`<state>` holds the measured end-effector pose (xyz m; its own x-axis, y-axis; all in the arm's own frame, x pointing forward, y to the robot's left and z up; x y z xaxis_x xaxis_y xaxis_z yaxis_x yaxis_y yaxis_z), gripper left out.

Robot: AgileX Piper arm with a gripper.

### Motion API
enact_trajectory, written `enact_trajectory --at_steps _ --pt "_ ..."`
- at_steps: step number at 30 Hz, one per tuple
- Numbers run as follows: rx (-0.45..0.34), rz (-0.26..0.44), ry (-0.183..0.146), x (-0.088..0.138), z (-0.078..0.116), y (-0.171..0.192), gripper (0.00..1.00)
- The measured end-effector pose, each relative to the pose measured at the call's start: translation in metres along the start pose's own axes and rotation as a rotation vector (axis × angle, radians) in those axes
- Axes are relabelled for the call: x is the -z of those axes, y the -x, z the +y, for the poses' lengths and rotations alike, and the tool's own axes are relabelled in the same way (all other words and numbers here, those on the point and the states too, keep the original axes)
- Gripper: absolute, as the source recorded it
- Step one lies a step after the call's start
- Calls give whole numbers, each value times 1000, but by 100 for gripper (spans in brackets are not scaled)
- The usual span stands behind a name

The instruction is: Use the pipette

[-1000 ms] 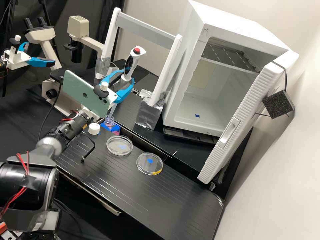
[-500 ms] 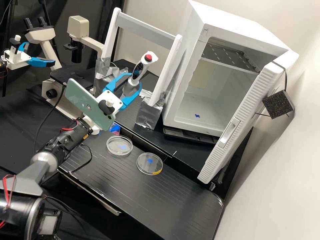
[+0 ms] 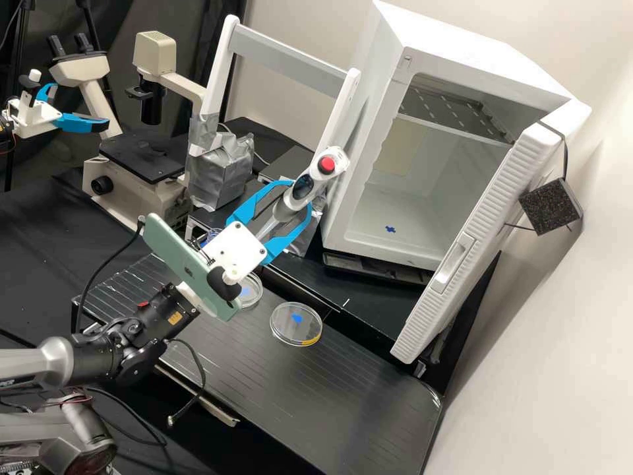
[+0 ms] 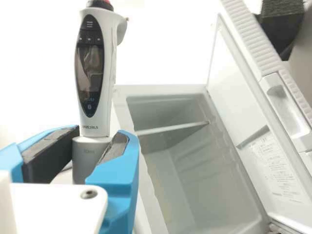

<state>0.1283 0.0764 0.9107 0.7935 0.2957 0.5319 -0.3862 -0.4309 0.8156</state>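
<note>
Near Petri dish: a clear round dish (image 3: 290, 335) is seen on the black bench (image 3: 356, 396), at about 5 o'clock from the gripper; a blue patch (image 3: 297, 318) is seen through its middle and a yellow patch (image 3: 310, 342) at its 5 o'clock edge. Whether either lies inside or beneath cannot be told.

Far Petri dish: a second clear dish (image 3: 256, 298) is set at 10 o'clock from the first, just beside it, and is partly hidden by the arm; a pale blue patch (image 3: 246, 291) is seen through it.

Incubator: the white cabinet (image 3: 475, 59) is placed at 3 o'clock from the pipette, with its door (image 3: 475, 227) open; a perforated shelf (image 3: 448, 112) is held in its upper part, and a small blue mark (image 3: 390, 229) is seen on its floor.

Pipette: the white electronic pipette (image 3: 302, 190) is held above the bench surface, tilted, its red button (image 3: 326, 164) pointed between 1 and 2 o'clock.

Gripper: the blue fingers of the gripper (image 3: 300, 196) are parted by the thickness of the pipette's grey lower body (image 4: 87, 158), which is clasped between the dark pads (image 4: 51, 148).

Phone: a pale green phone (image 3: 184, 264) is mounted on the arm, at 8 o'clock from the pipette.
</note>
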Motion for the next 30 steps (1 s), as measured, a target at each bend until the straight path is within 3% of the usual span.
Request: enact_trajectory --at_steps 6,9,30 --pt "59 -14 92 -8 -3 10 0" --pt "55 -18 102 -9 -2 12 0" --pt "45 -24 97 -11 -1 13 0"
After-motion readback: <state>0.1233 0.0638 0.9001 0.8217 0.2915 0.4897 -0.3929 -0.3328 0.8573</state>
